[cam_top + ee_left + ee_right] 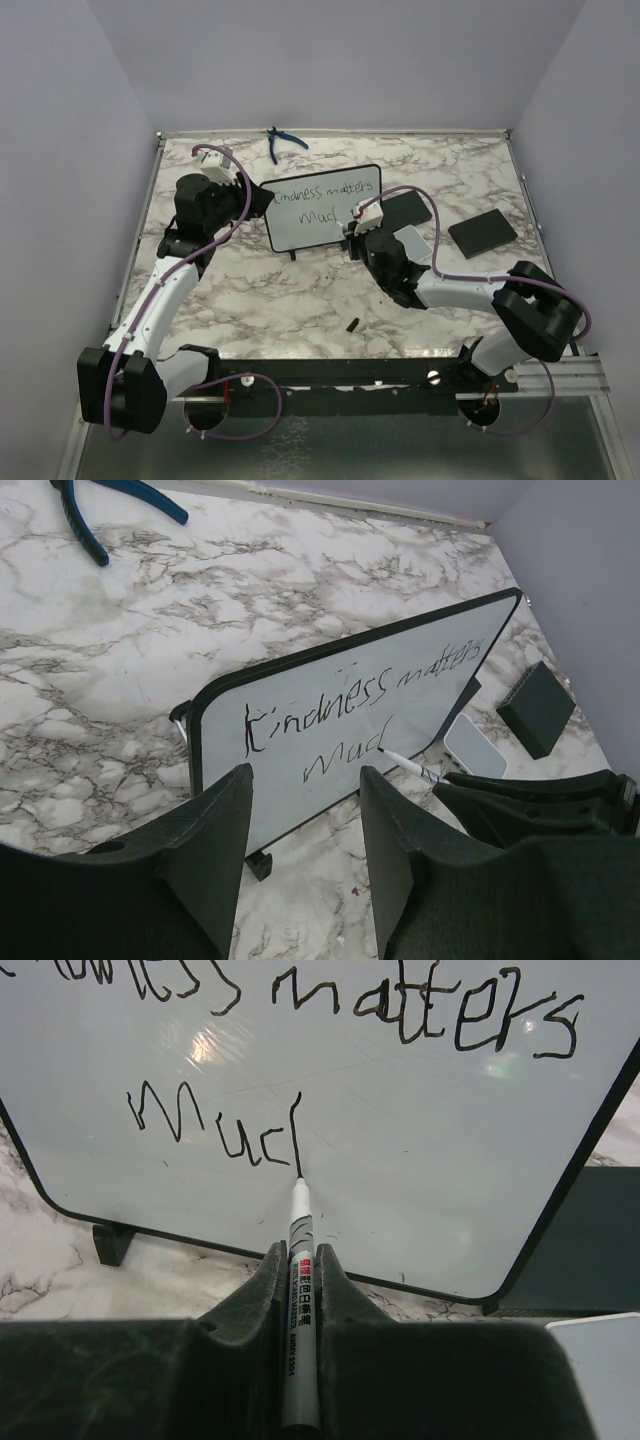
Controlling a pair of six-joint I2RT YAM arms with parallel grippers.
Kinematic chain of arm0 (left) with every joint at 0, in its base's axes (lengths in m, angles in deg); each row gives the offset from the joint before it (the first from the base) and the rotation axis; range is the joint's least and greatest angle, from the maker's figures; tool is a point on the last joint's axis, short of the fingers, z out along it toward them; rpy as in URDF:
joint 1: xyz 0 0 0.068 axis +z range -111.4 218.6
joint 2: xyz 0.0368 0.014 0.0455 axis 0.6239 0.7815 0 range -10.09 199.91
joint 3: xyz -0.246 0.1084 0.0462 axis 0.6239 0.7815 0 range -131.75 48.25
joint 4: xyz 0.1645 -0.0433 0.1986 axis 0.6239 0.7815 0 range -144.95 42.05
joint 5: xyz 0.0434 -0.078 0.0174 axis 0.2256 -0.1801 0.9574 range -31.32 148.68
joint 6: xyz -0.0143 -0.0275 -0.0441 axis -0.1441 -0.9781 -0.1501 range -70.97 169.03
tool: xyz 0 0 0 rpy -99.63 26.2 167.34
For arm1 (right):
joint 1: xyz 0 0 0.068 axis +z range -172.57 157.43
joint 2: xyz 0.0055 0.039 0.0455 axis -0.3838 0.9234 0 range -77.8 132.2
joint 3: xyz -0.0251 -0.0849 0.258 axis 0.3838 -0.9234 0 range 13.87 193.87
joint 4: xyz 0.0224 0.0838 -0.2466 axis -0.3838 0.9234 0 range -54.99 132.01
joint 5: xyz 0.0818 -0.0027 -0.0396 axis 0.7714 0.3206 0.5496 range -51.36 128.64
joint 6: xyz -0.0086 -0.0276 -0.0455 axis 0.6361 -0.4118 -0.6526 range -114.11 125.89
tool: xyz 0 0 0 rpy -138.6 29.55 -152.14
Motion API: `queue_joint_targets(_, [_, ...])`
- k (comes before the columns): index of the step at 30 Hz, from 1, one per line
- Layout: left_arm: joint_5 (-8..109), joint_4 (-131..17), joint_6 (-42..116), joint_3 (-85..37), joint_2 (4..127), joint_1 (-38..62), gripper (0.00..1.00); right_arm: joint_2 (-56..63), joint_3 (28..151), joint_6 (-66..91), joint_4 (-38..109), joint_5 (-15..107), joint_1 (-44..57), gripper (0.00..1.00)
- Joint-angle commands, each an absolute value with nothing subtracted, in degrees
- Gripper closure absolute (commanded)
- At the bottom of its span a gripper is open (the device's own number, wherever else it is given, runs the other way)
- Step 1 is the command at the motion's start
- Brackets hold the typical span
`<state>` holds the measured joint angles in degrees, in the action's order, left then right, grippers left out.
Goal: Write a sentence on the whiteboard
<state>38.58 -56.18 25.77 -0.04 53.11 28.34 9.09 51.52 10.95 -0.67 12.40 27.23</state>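
The whiteboard (325,207) stands in the middle of the top view, a bit above the centre. It leans back on its small black feet on the marble worktop (300,290). The sentence (420,1010) is not done yet. The top line says "Kindness matters". Below it are "Muc" and one tall line, which looks like the start of an "h".

The right fingers (250,1295) are squeezed tight on a thin marker (300,1260), low in the middle of the right wrist view. Its tip touches the board at the bottom of the tall line. The left fingers (215,830) are partly open and hold nothing. They sit near the board's upper left corner, and I cannot tell if they touch it.

The board looks thin, light and stiff. Its white face looks smooth and slippery, and wet ink would likely smear. A hard push with the pen could tip it or slide it back. The safe place to hold it is the black frame at the left edge, away from the words. The marker is hard and smooth, so it is best held around its middle, like now.
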Motion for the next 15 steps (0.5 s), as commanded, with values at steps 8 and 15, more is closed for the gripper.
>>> queue_joint_targets(8, [37.47,-57.4,26.26,0.26,52.14,28.13,0.51,8.23,53.82,8.37,-2.78,11.22,26.91,0.99])
queue_joint_targets(15, [37.33,-57.41,26.27,0.26,52.06,28.14,0.51,7.58,53.69,7.47,-2.61,9.64,26.9,1.0])
